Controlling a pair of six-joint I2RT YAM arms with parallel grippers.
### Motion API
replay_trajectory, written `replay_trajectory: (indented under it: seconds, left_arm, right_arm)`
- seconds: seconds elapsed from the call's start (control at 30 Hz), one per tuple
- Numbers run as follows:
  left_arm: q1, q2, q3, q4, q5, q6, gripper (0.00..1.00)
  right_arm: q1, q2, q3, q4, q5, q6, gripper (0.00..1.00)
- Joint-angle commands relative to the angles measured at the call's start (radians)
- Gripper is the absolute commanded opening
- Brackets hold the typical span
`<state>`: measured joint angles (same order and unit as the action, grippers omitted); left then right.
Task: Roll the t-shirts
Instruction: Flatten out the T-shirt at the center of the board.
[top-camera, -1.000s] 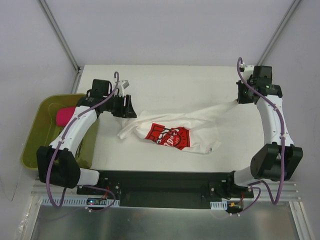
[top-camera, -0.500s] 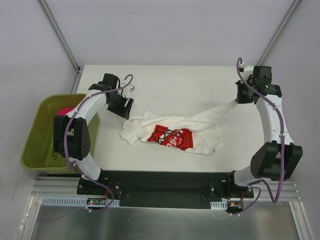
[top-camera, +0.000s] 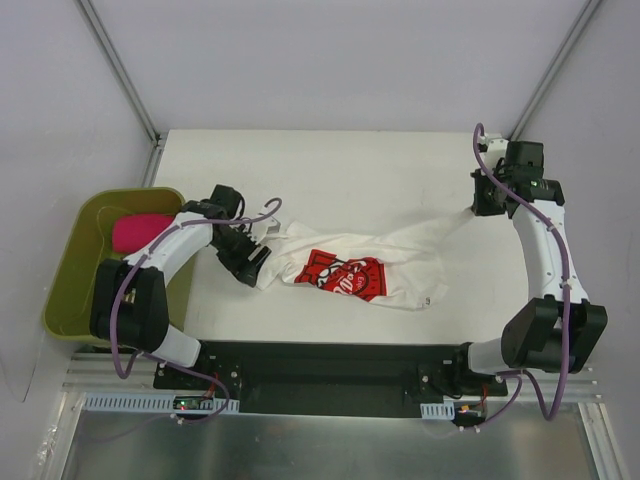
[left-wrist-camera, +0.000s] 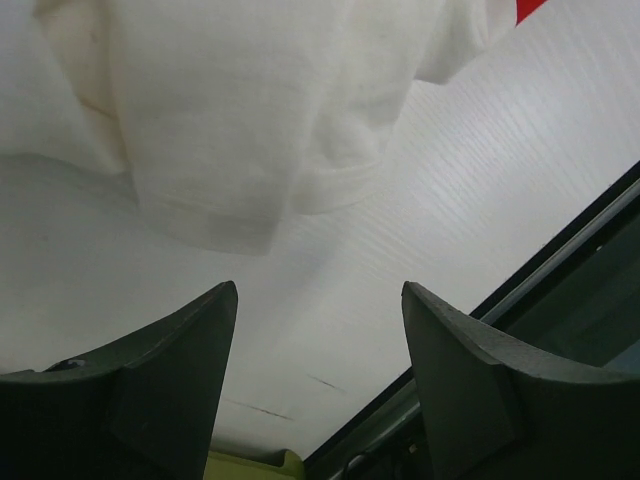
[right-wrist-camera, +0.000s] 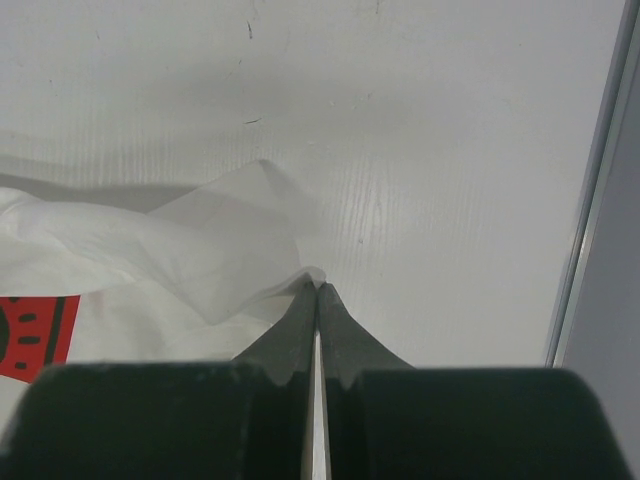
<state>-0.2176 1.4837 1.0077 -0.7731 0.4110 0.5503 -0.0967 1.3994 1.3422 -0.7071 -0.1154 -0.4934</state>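
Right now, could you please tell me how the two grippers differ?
The left gripper stands open and empty, while the right gripper is shut on an edge of the white t-shirt. Left gripper hovers by the shirt's left end; right gripper holds its right end. Both have dark fingers.

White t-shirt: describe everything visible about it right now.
The white t-shirt is soft knit cloth, crumpled and strung out across the table, its red print with white lettering facing up. One corner stretches to the right end effector, which is shut on it. The left end effector stands open just short of a hemmed sleeve, not touching.
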Motion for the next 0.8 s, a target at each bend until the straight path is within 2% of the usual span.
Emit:
replay_trajectory:
  seconds: [0.0,0.17,0.37,0.4,0.47,0.57,0.63,0.77]
  left_arm:
    - [-0.040,-0.008,-0.029,0.018,-0.061,0.082,0.67]
    - [-0.078,0.050,-0.024,0.081,-0.141,0.051,0.66]
    - [-0.097,0.118,0.006,0.103,-0.190,0.031,0.52]
    - [-0.095,0.130,0.008,0.104,-0.193,0.033,0.47]
    - [-0.095,0.133,0.011,0.103,-0.202,0.042,0.26]
    - [-0.094,0.107,0.023,0.080,-0.225,0.065,0.03]
    - [-0.092,0.057,0.048,0.029,-0.232,0.076,0.00]
    - [-0.063,-0.055,0.133,-0.093,-0.132,0.065,0.00]
  right_arm:
    - [-0.008,-0.022,0.000,0.021,-0.024,0.018,0.01]
    - [-0.008,-0.023,0.000,0.021,-0.033,0.024,0.01]
    - [-0.008,-0.031,-0.018,0.026,-0.043,0.032,0.01]
    - [-0.008,-0.034,-0.020,0.026,-0.043,0.032,0.01]
    - [-0.008,-0.037,-0.021,0.024,-0.043,0.032,0.01]
    - [-0.008,-0.046,-0.018,0.017,-0.033,0.027,0.01]
    - [-0.008,-0.060,-0.003,0.005,-0.033,0.026,0.01]
    - [-0.008,-0.102,0.035,-0.009,-0.052,0.026,0.01]
